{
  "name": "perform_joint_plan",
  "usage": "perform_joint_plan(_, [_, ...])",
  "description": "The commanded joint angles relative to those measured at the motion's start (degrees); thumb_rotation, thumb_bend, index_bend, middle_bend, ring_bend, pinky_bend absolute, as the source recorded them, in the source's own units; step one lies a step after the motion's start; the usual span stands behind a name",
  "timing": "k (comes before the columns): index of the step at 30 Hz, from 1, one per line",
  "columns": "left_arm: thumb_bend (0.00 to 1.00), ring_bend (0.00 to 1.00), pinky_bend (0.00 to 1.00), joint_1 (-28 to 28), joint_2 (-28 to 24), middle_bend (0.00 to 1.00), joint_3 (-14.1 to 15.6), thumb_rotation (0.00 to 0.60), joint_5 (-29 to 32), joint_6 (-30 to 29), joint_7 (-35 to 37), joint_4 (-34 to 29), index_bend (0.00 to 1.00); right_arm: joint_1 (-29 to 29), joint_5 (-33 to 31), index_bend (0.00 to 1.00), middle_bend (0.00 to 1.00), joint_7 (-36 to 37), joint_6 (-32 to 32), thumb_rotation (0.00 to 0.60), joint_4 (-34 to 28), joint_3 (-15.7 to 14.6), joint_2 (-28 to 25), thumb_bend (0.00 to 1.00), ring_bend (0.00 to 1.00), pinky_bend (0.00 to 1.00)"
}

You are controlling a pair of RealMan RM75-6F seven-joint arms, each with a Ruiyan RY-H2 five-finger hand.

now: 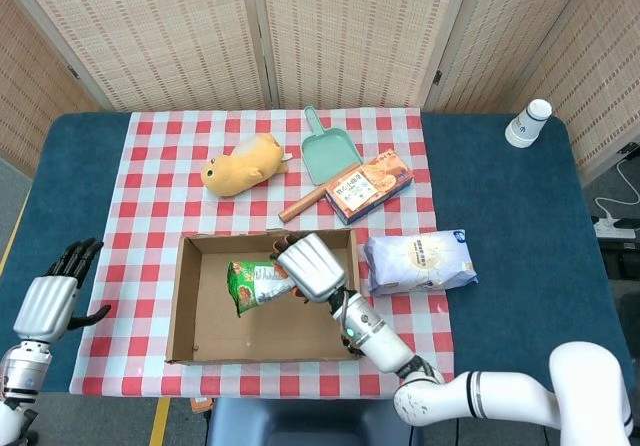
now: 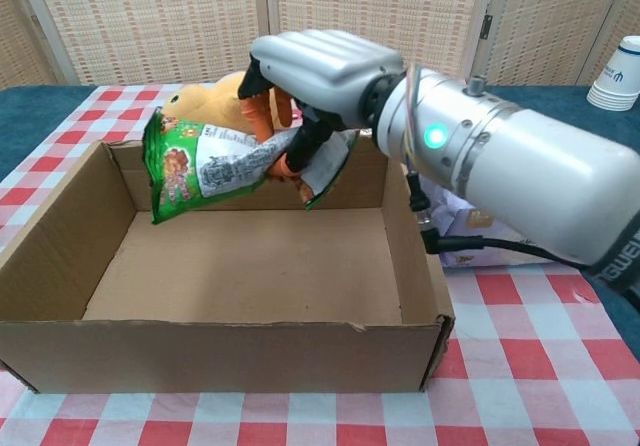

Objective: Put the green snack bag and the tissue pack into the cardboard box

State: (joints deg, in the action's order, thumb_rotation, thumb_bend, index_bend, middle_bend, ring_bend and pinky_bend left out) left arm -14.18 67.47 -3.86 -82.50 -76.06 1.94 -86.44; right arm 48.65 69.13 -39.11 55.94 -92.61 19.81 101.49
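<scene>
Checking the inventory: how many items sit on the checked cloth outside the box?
5: plush toy, dustpan and wooden stick behind the cardboard box, biscuit box right of those, tissue pack beside the box's right wall. Nothing seems hidden.
</scene>
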Motion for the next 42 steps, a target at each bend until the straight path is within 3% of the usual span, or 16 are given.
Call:
perform_joint_plan(1, [0.19, 0.0, 0.22, 0.0, -0.2, 0.01, -0.1, 0.6, 0.2, 0.1, 0.5, 0.2, 0.07, 1.1, -0.5, 0.65, 0.48, 2.5, -0.5, 0.6, 1.8, -0.4, 1.5, 0.26, 0.43, 0.61])
perform_joint_plan(5, [0.19, 0.0, 0.22, 0.2, -0.3, 0.01, -0.1, 0.6, 0.2, -0.1, 0.9, 0.3, 0.07, 1.8, -3.6, 0.51, 0.46, 5.4, -3.3, 0.6, 1.0, -0.4, 0.5, 0.02, 0.29, 0.43])
perform_joint_plan(7, [0.19, 0.0, 0.22, 0.2, -0.4, 0.01, -0.1, 0.6, 0.1, -0.2, 1.0, 0.2, 0.07, 2.5, -6.1, 0.4, 0.39, 6.1, -5.2, 0.6, 0.2, -0.3, -0.7, 0.0, 0.2, 0.28])
perform_joint_plan(9, [0.19, 0.0, 0.22, 0.2, -0.4, 0.01, -0.1, 0.6, 0.0, -0.3, 1.0, 0.2, 0.07, 3.1, -7.5, 0.25, 0.26, 5.4, -5.8, 0.6, -0.2, -0.5, -1.5, 0.0, 0.07, 0.06])
perform_joint_plan(11, [0.19, 0.0, 0.22, 0.2, -0.4, 0.01, -0.1, 0.6, 0.0, -0.3, 1.0, 0.2, 0.07, 3.5, -7.8, 0.19, 0.2, 4.9, -5.3, 0.6, -0.7, -0.7, -2.1, 0.0, 0.01, 0.01])
perform_joint_plan(21, [0.19, 0.0, 0.22, 0.2, -0.4, 0.01, 0.0, 0.6, 0.0, -0.1, 0.8, 0.3, 0.07, 2.7, -7.4, 0.14, 0.18, 5.4, -1.8, 0.6, -4.4, -1.6, -6.0, 0.0, 0.0, 0.0])
perform_joint_plan(31, [0.19, 0.0, 0.22, -0.1, 0.2, 0.01, 0.1, 0.6, 0.2, 0.4, -0.8, 0.4, 0.07, -4.7, -11.2, 0.17, 0.17, -3.8, 6.5, 0.6, -21.7, -4.7, -29.7, 0.0, 0.0, 0.05])
perform_joint_plan(36, [0.19, 0.0, 0.22, -0.1, 0.4, 0.01, 0.1, 0.6, 0.4, 0.6, -1.5, 0.2, 0.07, -8.1, -11.6, 0.16, 0.17, -3.9, 8.2, 0.6, -25.7, -6.4, -40.3, 0.0, 0.0, 0.06])
perform_joint_plan(42, [0.19, 0.0, 0.22, -0.2, 0.6, 0.01, 0.2, 0.6, 0.5, 0.9, -2.4, 0.0, 0.07, -11.7, -11.9, 0.16, 0.17, -2.2, 8.4, 0.6, -26.5, -9.9, -47.8, 0.0, 0.0, 0.06])
